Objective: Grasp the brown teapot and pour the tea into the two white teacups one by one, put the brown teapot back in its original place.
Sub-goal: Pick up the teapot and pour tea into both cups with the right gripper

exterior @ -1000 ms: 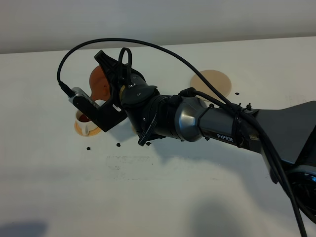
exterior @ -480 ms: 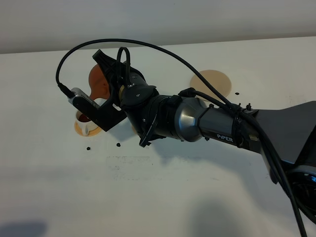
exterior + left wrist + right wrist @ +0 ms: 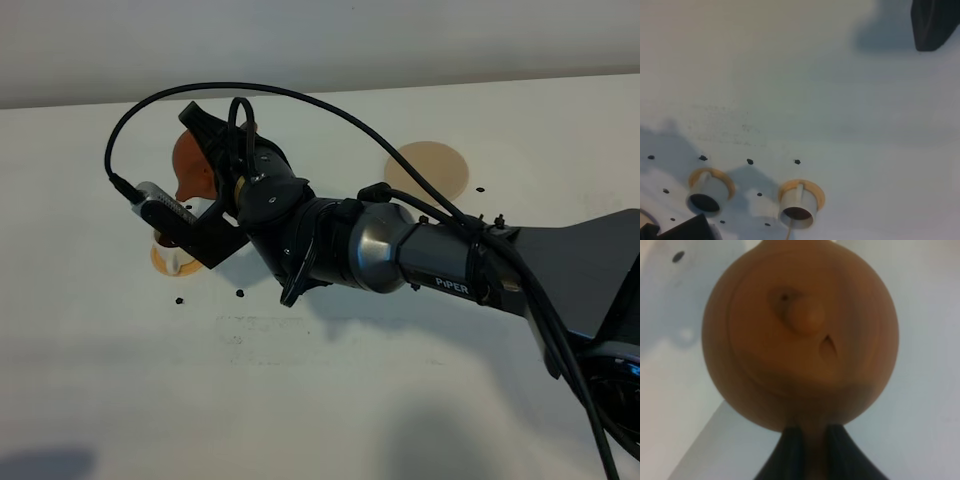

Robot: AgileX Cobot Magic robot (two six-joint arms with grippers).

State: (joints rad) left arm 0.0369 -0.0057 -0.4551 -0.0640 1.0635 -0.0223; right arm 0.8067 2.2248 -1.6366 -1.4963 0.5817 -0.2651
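– Reddish-brown round clay teapot (image 3: 193, 165), where's it at?
– Up off the white surface (image 3: 400, 400), tipped, just above a small white teacup (image 3: 180, 260) on its orange round saucer (image 3: 158, 262). Well apart from the pale tan round coaster (image 3: 428, 170).
– R arm (image 3: 400, 250)?
– Stretched across to the L side, wrist rolled. R end effector (image 3: 810, 440) clenched on the teapot's handle.
– L end effector?
– Only a black bit (image 3: 935, 22) shows in L wrist view; can't tell if open or closed.

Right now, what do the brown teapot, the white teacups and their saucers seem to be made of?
Brown teapot: likely unglazed clay; matte reddish-brown, no gloss. Two white teacups: probably glazed ceramic; plain smooth white walls, though blurred. Saucers: orange-tan, flat; perhaps wood or bamboo, cannot tell.
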